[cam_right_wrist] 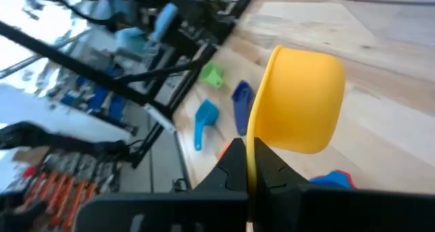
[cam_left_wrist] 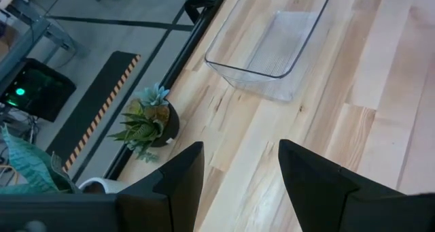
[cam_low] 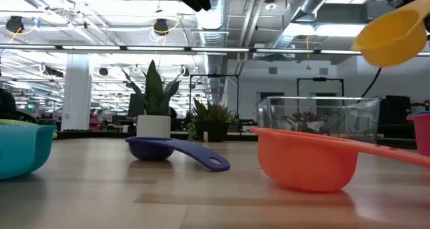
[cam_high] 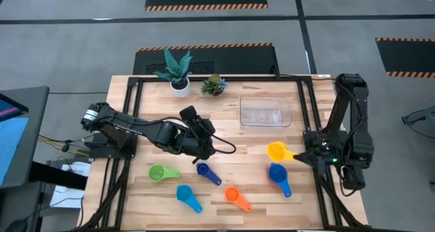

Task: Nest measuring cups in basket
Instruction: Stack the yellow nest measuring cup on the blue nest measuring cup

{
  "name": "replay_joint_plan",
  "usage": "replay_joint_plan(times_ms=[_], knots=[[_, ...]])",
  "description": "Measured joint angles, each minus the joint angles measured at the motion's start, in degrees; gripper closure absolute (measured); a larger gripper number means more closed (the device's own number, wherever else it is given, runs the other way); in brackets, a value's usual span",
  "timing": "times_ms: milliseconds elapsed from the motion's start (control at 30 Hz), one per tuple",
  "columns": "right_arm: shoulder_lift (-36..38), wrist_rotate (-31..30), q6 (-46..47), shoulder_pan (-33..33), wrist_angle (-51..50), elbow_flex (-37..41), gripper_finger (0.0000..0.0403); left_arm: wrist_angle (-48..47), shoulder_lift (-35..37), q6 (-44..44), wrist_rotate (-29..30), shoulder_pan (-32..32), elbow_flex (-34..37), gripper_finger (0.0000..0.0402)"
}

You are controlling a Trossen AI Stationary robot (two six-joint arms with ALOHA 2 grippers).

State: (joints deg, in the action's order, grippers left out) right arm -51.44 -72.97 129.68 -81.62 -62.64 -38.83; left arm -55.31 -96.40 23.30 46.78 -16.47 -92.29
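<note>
Carrying is my step now: right gripper (cam_right_wrist: pixel 250 165) clamped on the yellow cup's (cam_right_wrist: pixel 299 99) handle, lifted; next I swing it over the blue cup and lower.

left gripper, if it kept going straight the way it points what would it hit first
Probably bare table: the open left gripper aims over empty wood towards the basket, which looks like the first object in line, though depth is unclear.

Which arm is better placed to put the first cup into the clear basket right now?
The right. The right gripper is shut on the yellow plastic measuring cup, lifted off the wooden table beside the clear plastic basket. The left gripper is open, empty and farther from the basket.
</note>
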Motion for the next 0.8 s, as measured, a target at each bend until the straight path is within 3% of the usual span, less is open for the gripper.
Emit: replay_joint_plan(times_ms=[133,300,400,600,800], knots=[[-1.54,3.36,-0.8,4.23,4.28,0.0,0.0398,0.0,-0.01,0.06,0.0,0.0,0.0,0.0216],[-4.32,-1.61,1.09,10.36,9.73,0.0,0.0398,-0.01,-0.02,0.06,0.02,0.0,0.0,0.0216],[-6.91,0.22,1.28,13.47,14.49,0.0,0.0398,-0.02,-0.02,0.05,0.02,0.0,0.0,0.0216],[-13.02,-2.5,2.2,14.33,27.43,-0.02,0.0398,-0.06,-0.02,-0.1,0.04,0.0,0.0,0.0216],[-17.74,-5.01,2.06,16.88,32.52,-0.02,0.0398,-0.15,-0.02,-0.75,0.05,0.02,0.0,0.0216]])
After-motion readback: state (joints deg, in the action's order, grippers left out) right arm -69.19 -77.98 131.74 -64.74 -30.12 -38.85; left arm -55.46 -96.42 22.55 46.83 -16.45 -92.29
